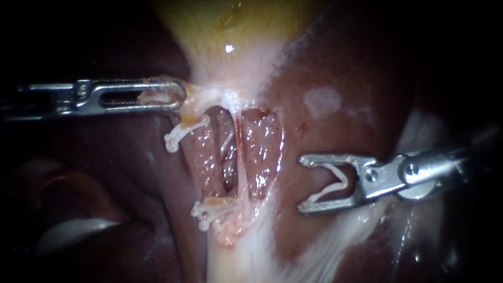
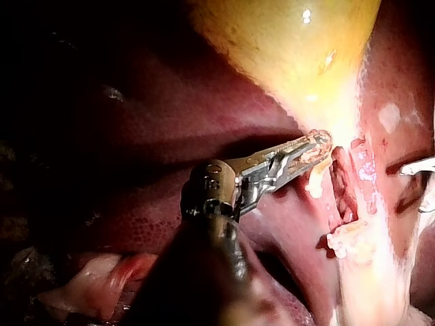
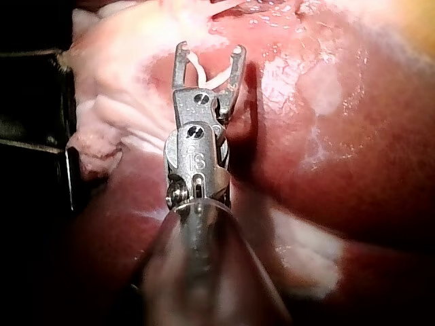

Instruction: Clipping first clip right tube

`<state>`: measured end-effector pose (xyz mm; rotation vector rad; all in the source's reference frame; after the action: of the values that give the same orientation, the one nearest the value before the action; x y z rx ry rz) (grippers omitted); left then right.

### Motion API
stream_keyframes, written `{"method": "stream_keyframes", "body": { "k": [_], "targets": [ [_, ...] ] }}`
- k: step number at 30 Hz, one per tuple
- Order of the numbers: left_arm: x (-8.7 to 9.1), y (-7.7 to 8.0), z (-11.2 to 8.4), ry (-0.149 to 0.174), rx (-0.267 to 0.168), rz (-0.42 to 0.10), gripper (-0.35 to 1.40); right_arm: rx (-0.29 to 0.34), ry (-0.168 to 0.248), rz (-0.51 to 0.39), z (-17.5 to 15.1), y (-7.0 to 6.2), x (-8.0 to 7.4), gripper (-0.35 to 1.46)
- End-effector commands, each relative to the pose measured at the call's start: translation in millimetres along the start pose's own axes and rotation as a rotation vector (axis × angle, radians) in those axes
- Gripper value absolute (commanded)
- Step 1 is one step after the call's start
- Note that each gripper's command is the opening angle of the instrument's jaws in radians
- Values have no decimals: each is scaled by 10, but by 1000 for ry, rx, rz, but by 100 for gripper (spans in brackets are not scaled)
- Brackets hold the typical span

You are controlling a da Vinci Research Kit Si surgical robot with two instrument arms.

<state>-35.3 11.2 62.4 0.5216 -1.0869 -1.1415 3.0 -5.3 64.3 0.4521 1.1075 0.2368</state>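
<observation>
In the endoscope view the left instrument (image 1: 178, 97) has its pincer closed on pale tissue (image 1: 209, 97) just below the gallbladder (image 1: 230, 31), at its narrow end. Further below the gallbladder runs the right tube (image 1: 241, 157), a thin reddish strand, bare; left of it a wider tube is already cut through, with one white fitted clip on its upper stump and two on its lower stump. The right instrument (image 1: 306, 186) lies below and right of the gallbladder over the liver (image 1: 335, 63), well apart from the right tube, its pincer spread wide and gripping an open white clip (image 1: 335, 183) by both ends. The left wrist view shows the left instrument (image 2: 318, 145) clamped on that tissue at the gallbladder's (image 2: 299, 47) tapering end, the fitted clips (image 2: 343, 239) just beyond. In the right wrist view the right instrument (image 3: 209, 54) carries the V-shaped clip (image 3: 204, 76) between its parted tips, over the liver (image 3: 326, 149)
</observation>
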Motion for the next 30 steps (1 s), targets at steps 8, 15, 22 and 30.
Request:
{"method": "stream_keyframes", "body": {
  "k": [8, 15, 22, 30],
  "targets": [
    [1, -3, 1, 2, 6, 0, -35, -10, 30, 125, 31, 12, 0, 50],
    [2, -3, 2, 2, 7, 1, -35, -4, 63, 185, 55, 19, 0, 50],
    [3, -3, 3, 2, 7, 1, -35, 6, 80, 211, 71, 25, 4, 49],
    [3, -3, 3, 2, 7, 1, -35, 16, 88, 222, 91, 31, -6, 49]
  ]
}}
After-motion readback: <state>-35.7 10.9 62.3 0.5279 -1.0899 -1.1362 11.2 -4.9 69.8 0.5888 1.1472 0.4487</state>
